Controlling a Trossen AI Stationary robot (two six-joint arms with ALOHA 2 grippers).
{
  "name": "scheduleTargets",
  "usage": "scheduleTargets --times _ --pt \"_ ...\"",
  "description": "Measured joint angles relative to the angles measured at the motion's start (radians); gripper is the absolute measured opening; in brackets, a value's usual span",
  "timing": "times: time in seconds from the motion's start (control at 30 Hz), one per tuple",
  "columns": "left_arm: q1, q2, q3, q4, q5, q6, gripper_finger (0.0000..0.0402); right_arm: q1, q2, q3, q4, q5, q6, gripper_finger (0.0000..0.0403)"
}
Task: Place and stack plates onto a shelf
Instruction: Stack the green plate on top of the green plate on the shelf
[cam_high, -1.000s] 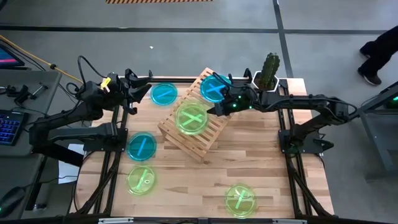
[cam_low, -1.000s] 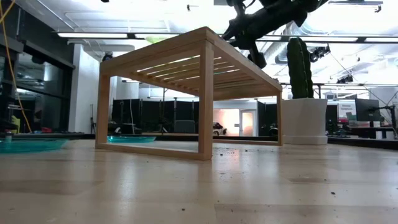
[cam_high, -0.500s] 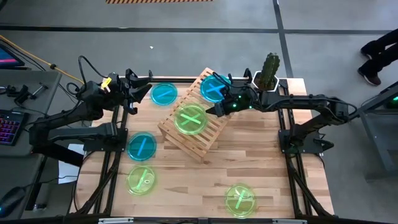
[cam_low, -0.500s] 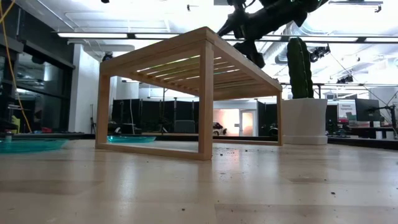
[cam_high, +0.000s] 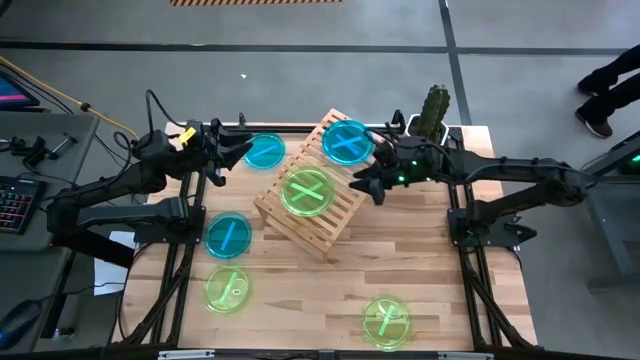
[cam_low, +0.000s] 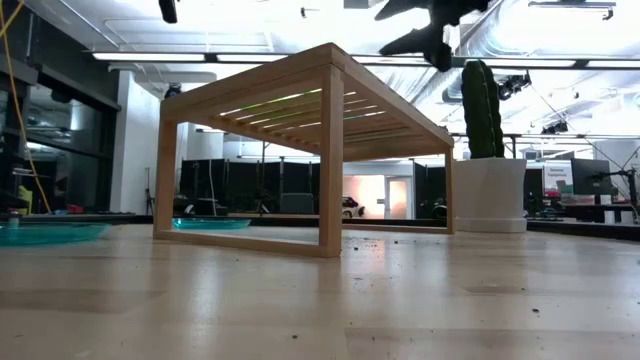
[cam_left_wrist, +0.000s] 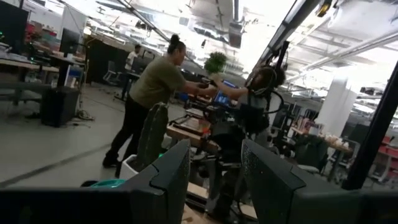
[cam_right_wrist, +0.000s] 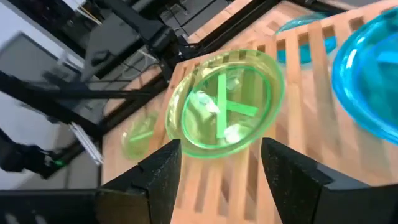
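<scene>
The wooden slatted shelf (cam_high: 308, 185) stands askew at mid-table. A lime-green plate (cam_high: 307, 192) (cam_right_wrist: 227, 106) lies flat on its top, and a teal plate (cam_high: 347, 142) (cam_right_wrist: 373, 81) rests on its far corner. My right gripper (cam_high: 364, 186) (cam_right_wrist: 221, 174) hovers open above the shelf's right edge, beside both plates and touching neither. My left gripper (cam_high: 240, 150) (cam_left_wrist: 214, 180) is open in the air next to a teal plate (cam_high: 264, 151) that lies on the table at the far left.
On the table lie another teal plate (cam_high: 228, 235) and two green plates (cam_high: 228, 289) (cam_high: 385, 322). A white pot with a cactus (cam_high: 433, 112) (cam_low: 487, 190) stands at the far right corner. People stand in the room beyond the table (cam_left_wrist: 149, 106).
My right gripper has opened and let go of the lime-green plate, which stays on the shelf's top. It has then risen and drawn back toward the table's right edge. My left gripper has moved a little to the right, toward the far teal plate.
</scene>
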Motion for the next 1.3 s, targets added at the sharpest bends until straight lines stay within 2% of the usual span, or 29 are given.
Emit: scheduleTargets --times 0.13,0.3,0.53,0.8,0.97,1.1,1.3 --pt "0.0 0.0 0.0 0.002 0.0 -0.007 0.0133 0.037 -0.066 -0.037 -0.015 0.056 -0.044 0.0204" --pt "0.0 0.0 0.0 0.002 0.0 -0.001 0.0133 0.057 -0.17 -0.149 0.002 0.075 0.013 0.0204" --pt "0.001 0.0 0.0 0.002 -0.012 0.019 0.0133 0.084 -0.279 -0.3 0.156 0.077 0.116 0.0204" --pt "0.0 0.0 0.0 -0.005 0.0 0.018 0.0133 0.083 -0.281 -0.316 0.239 0.079 0.118 0.0204" --pt "0.0 0.0 0.0 -0.013 0.101 0.007 0.0133 0.081 -0.281 -0.315 0.288 0.086 0.112 0.0204" --pt "-0.001 0.0 -0.001 -0.06 0.18 0.002 0.0133 0.08 -0.281 -0.315 0.285 0.182 0.112 0.0204" --pt "-0.001 0.0 -0.001 -0.05 0.191 0.033 0.0133 0.081 -0.281 -0.315 0.275 0.243 0.128 0.0204"
